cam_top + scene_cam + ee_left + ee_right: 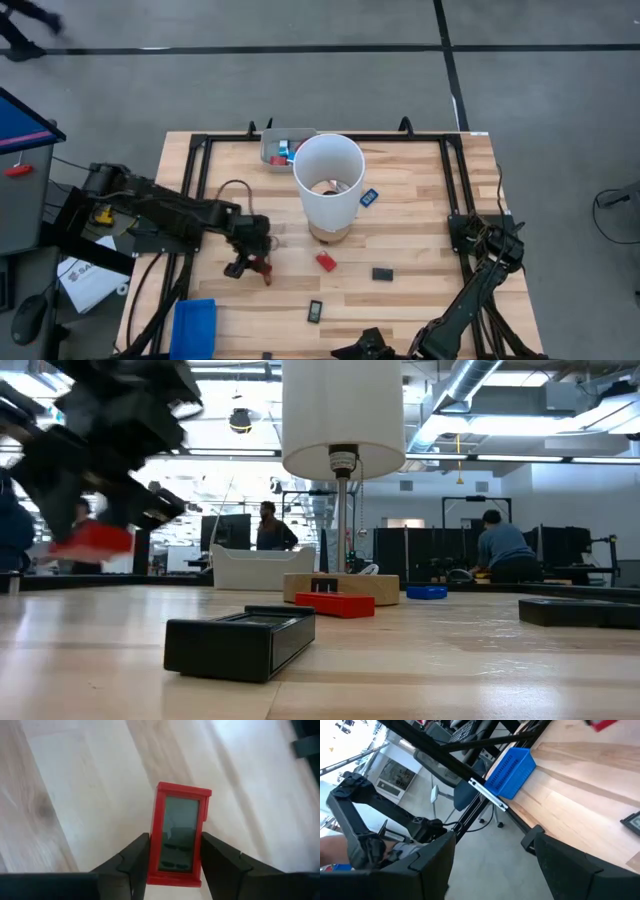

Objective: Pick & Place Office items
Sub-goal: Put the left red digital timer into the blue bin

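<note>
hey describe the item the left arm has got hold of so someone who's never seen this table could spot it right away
Start at the tall white cylinder mid-table and look toward the left arm. Its left gripper grips a small red block between its fingers, lifted off the wood. Another red piece lies loose on the table; the held one has a grey window face.

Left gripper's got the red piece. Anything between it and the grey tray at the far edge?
Mostly clear. The left gripper holds the red piece above the tabletop. Bare wood lies toward the grey tray; only the tall white cylinder stands close beside the tray, just right of that line.
</note>
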{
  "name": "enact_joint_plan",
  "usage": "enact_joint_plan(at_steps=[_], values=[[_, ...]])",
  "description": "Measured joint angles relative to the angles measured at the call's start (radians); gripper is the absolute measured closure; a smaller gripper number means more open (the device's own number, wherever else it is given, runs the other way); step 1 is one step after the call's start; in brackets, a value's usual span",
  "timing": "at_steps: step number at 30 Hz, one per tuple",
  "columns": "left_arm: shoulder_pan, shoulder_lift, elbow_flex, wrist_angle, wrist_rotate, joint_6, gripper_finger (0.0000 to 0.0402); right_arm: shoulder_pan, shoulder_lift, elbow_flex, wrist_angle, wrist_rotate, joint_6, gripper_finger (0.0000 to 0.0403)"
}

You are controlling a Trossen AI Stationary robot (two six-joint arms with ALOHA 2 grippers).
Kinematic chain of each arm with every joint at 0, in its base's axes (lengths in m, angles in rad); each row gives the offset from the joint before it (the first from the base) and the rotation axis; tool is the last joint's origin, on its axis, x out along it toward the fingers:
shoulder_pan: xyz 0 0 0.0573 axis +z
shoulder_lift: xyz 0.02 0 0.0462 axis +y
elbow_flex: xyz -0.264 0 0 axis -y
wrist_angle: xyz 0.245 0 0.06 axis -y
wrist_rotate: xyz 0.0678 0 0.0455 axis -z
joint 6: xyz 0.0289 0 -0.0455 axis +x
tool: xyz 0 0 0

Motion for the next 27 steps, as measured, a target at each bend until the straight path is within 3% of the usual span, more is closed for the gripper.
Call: enact_joint_plan(at_steps=[5, 12, 27], values=[[-0.059, -0.182, -0.039, 0.004, -0.025, -0.181, 0.0264, 0.000, 0.000, 0.000, 0.000, 0.024, 0.000, 0.0139], [-0.232, -0.367, -0.051, -0.028, -0.078, -0.375, 0.0260, 0.000, 0.000, 0.000, -0.001, 0.024, -0.001, 0.0139], [-0.772, -0.320, -0.051, 0.009, -0.123, -0.765, 0.0260, -0.002, 0.000, 0.000, 0.000, 0.024, -0.001, 0.0139]])
